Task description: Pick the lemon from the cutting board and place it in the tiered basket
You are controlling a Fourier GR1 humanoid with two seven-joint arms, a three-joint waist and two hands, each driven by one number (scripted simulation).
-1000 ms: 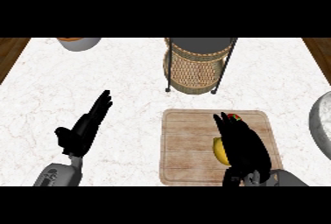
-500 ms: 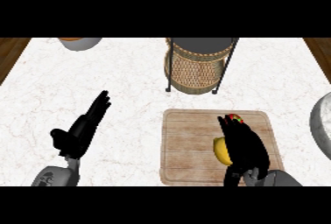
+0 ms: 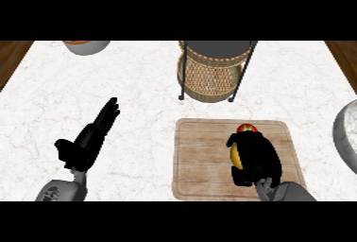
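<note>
Yellow lemon [image 3: 236, 156]: I see only a narrow yellow strip of it at the left side of my right hand [image 3: 257, 158]; the rest is hidden under the black palm.
Lemon's place: on the cutting board [image 3: 202, 160], near its middle, well apart from the tiered basket [image 3: 209, 75].
Right fingers: curled down over the lemon and clamped on it from above.
Red thing [image 3: 246, 128]: a small red and green piece on the board, touching the top of my right hand; I cannot tell what it is.
Tiered basket: at the far middle of the table [image 3: 140, 94], a dark grey round top tier over a woven lower part in a black wire frame; I cannot tell what it holds.
Bowl [image 3: 87, 46]: far left, cut by the edge, an orange-brown patch at its rim.
Grey bowl [image 3: 346, 137]: at the right edge, only partly in view.
Left hand [image 3: 87, 144]: resting on the left of the table, fingers straight and together.
Change: a second ago my right fingers stretched further up the board; now they are drawn in round the lemon. Left hand unmoved.
</note>
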